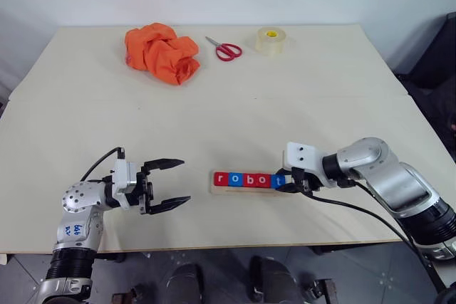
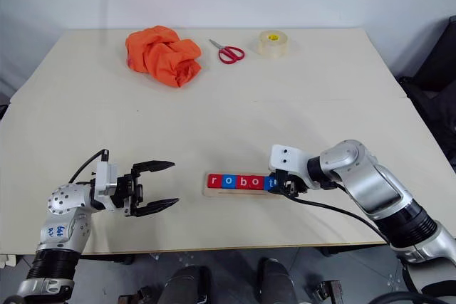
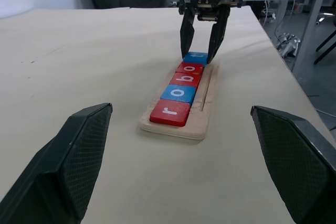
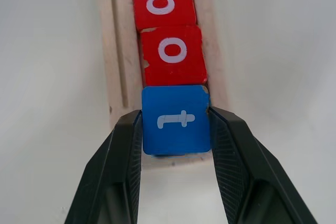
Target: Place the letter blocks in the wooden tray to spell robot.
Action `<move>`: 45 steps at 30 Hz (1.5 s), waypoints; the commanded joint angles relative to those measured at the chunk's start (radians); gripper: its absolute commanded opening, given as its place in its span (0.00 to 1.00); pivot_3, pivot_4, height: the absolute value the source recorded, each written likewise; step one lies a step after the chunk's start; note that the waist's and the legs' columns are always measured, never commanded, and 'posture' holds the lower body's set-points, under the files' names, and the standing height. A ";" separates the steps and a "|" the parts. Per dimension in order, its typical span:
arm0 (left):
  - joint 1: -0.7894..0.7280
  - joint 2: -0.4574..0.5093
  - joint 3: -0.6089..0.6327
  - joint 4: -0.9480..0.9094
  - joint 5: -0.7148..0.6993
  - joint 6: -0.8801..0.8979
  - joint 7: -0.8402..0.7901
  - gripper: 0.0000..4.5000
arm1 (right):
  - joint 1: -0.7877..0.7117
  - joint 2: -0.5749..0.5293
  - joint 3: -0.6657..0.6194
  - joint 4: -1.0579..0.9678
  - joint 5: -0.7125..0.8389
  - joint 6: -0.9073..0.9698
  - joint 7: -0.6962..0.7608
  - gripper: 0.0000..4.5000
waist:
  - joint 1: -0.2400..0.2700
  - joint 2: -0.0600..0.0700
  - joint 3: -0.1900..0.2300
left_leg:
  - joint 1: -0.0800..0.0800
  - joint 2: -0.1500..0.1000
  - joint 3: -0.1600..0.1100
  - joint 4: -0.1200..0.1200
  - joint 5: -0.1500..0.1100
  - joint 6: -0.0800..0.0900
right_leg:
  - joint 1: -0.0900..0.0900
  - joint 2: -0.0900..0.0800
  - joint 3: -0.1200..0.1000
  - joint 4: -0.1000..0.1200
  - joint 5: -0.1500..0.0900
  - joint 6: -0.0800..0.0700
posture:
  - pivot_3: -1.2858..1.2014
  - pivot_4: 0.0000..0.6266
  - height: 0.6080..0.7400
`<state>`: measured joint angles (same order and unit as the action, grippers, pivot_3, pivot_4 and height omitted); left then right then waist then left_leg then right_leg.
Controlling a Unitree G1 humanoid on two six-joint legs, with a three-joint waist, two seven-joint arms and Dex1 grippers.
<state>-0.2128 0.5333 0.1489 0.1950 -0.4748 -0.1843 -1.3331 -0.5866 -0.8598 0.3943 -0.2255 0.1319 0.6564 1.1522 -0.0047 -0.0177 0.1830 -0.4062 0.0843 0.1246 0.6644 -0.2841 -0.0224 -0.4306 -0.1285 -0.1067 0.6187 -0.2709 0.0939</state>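
The wooden tray (image 3: 206, 103) lies near the table's front edge, between my two arms. Lined up in it are the letter blocks: a red r (image 1: 220, 179), a blue o (image 1: 234, 179), a red b (image 1: 249, 179) and a red o (image 1: 263, 180). The blue t (image 4: 176, 119) sits at the tray's right end, touching the red o. My right gripper (image 1: 286, 184) points down onto that end and is shut on the t, one finger (image 4: 121, 150) pressed against each side. My left gripper (image 1: 184, 181) hovers open a little left of the tray, pointing at it, with nothing in it.
An orange cloth (image 1: 162, 53), red scissors (image 1: 225, 49) and a roll of tape (image 1: 271, 40) lie along the table's far side. A black cable (image 1: 349, 204) trails from my right arm over the front right of the table.
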 commanded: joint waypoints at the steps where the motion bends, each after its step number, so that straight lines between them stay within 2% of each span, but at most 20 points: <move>1: 0.001 0.012 0.014 -0.024 -0.019 -0.008 0.003 1.00 | -0.020 0.015 0.000 0.002 -0.016 -0.004 0.000 0.32 | -0.001 0.000 0.000 | 0.000 0.000 0.000 0.000 0.000 0.000 | 0.000 0.000 0.000 0.000 0.000 0.000 | 0.52 0.24 1.00; 5: -0.008 0.010 0.011 -0.014 -0.016 -0.011 0.002 1.00 | -0.027 0.018 -0.006 0.010 -0.026 -0.005 0.004 0.32 | 0.000 0.000 0.000 | 0.000 0.000 0.000 0.000 0.000 0.000 | 0.000 0.000 0.000 0.000 0.000 0.000 | 0.52 0.24 1.00; 12: -0.030 0.006 0.005 0.009 -0.014 -0.013 -0.004 1.00 | -0.023 -0.008 -0.063 -0.043 0.018 0.016 0.030 0.87 | 0.001 0.000 0.000 | 0.000 0.000 0.000 0.000 0.000 0.000 | 0.000 0.000 0.000 0.001 0.000 0.000 | 0.52 0.24 1.00; 14: -0.037 0.005 0.003 0.016 -0.013 -0.014 -0.007 1.00 | -0.015 -0.017 -0.089 -0.065 0.042 0.018 0.040 0.99 | 0.001 0.000 0.000 | 0.000 0.000 0.000 0.000 0.000 0.000 | 0.000 0.000 0.000 0.001 0.000 0.000 | 0.52 0.24 1.00; 22: -0.061 0.000 0.000 0.036 -0.001 -0.013 0.005 1.00 | 0.050 -0.051 -0.164 -0.101 0.102 0.017 0.051 0.99 | 0.002 0.000 0.000 | 0.000 0.000 0.000 0.001 0.000 0.000 | 0.000 0.000 0.000 0.001 0.000 0.000 | 0.52 0.24 1.00; 25: -0.057 0.006 0.001 0.027 0.100 -0.026 0.144 1.00 | 0.138 -0.046 -0.268 -0.088 0.162 -0.063 0.059 0.99 | 0.005 0.000 0.000 | 0.000 0.000 0.000 0.000 0.000 0.000 | 0.000 0.000 0.000 0.000 0.000 0.000 | 0.52 0.24 1.00; 27: -0.037 0.013 0.008 0.002 0.116 -0.025 0.182 1.00 | 0.199 -0.042 -0.339 -0.050 0.199 -0.142 0.085 0.99 | 0.004 0.000 0.000 | 0.000 0.000 0.000 0.000 0.000 0.000 | 0.001 0.000 0.000 0.000 0.000 0.000 | 0.52 0.24 1.00; 30: 0.007 0.030 0.038 -0.055 0.060 0.006 0.175 1.00 | 0.293 -0.017 -0.460 0.059 0.273 -0.317 0.166 0.99 | 0.004 0.000 0.000 | 0.000 0.000 0.000 0.000 0.000 0.000 | 0.001 0.000 0.000 -0.001 0.000 0.000 | 0.52 0.24 1.00; 33: 0.041 0.046 0.075 -0.091 0.006 0.024 0.172 1.00 | 0.332 -0.022 -0.512 0.173 0.290 -0.458 0.243 0.99 | 0.001 0.000 0.000 | 0.001 0.000 0.000 0.000 0.000 0.000 | 0.002 0.000 0.000 0.000 0.000 0.000 | 0.52 0.24 1.00; 37: 0.094 0.078 0.116 -0.130 -0.047 0.044 0.142 1.00 | 0.318 -0.018 -0.548 0.270 0.346 -0.524 0.333 0.99 | -0.003 0.000 0.000 | 0.003 0.000 0.000 0.000 0.001 -0.001 | 0.002 0.001 0.001 0.001 0.000 0.000 | 0.52 0.24 1.00; 45: 0.168 0.110 0.210 -0.133 -0.106 0.023 0.112 1.00 | 0.216 -0.031 -0.534 0.451 0.342 -0.590 0.422 0.99 | 0.000 0.000 0.000 | 0.003 0.001 0.000 0.001 0.001 -0.001 | 0.002 0.001 0.001 0.002 0.000 0.000 | 0.52 0.24 1.00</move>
<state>-0.0475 0.6360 0.3282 0.0858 -0.5522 -0.1447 -1.2162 -0.3511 -0.8836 -0.1241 0.2141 0.4547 0.0853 1.5244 -0.0043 -0.0176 0.1832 -0.4028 0.0850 0.1248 0.6651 -0.2829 -0.0238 -0.4287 -0.1279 -0.1060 0.6208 -0.2707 0.0940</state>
